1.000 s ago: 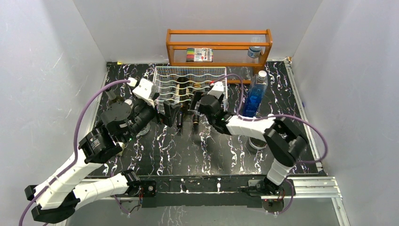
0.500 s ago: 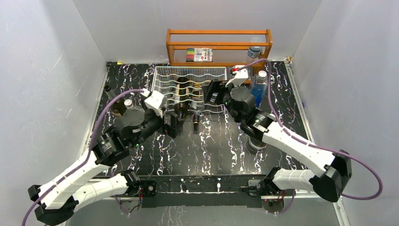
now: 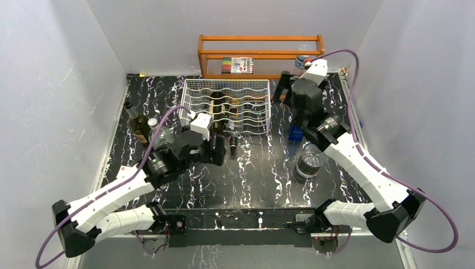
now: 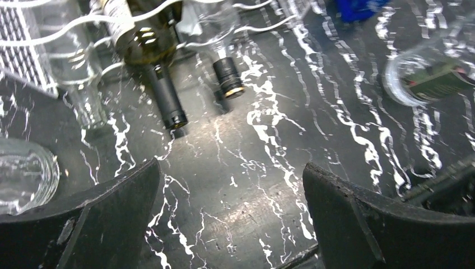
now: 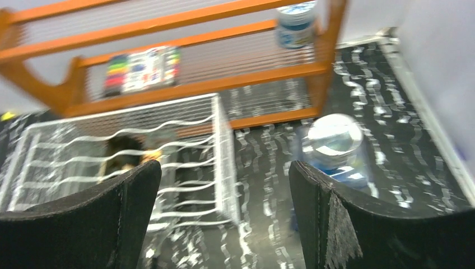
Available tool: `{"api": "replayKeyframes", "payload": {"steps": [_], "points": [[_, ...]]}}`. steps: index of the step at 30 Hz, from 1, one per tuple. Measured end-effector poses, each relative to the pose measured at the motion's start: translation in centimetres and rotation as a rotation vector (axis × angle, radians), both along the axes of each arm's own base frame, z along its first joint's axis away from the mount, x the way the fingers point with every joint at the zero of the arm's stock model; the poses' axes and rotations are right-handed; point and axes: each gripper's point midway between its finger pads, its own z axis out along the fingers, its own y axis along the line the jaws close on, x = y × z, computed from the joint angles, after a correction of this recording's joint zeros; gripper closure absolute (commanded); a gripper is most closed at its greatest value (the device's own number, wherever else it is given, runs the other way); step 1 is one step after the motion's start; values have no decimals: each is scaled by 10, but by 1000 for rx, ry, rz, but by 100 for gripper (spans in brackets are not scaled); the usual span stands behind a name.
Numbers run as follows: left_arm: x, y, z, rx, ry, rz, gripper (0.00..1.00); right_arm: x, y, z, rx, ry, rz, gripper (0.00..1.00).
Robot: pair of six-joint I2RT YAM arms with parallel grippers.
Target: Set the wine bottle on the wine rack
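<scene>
White wire-grid wine rack (image 3: 255, 100), boxy, with wavy rows for cradles, upright at the back middle of the black marbled table (image 3: 252, 179). Lying in its cradles left of centre, side by side: a dark green wine bottle (image 4: 140, 45), label showing, and a clear-glass bottle (image 4: 227, 73) with a gold-ringed dark cap. Both horizontal, bases deep inside, necks poking out of the front toward the near edge. Off to the left, well apart from the rack, another dark wine bottle (image 3: 140, 126), upright, with a pale label.
</scene>
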Motion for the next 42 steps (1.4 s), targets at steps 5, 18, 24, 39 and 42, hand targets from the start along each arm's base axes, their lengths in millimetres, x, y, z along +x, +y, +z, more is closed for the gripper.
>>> {"api": "replayKeyframes", "payload": {"steps": [5, 18, 24, 39, 42], "points": [[10, -3, -28, 67, 82, 77, 2, 21, -50, 0, -66, 28, -136, 2], [24, -37, -6, 23, -17, -50, 2, 28, -92, -23, -153, 134, -222, 2], [24, -54, 1, -7, -51, -134, 2, 37, -98, -63, -157, 240, -199, 2], [22, -68, 12, -41, -94, -213, 2, 35, -86, -111, -173, 363, -77, 60], [23, -68, 15, -52, -117, -217, 2, 31, -84, -111, -174, 370, -44, 67]]}}
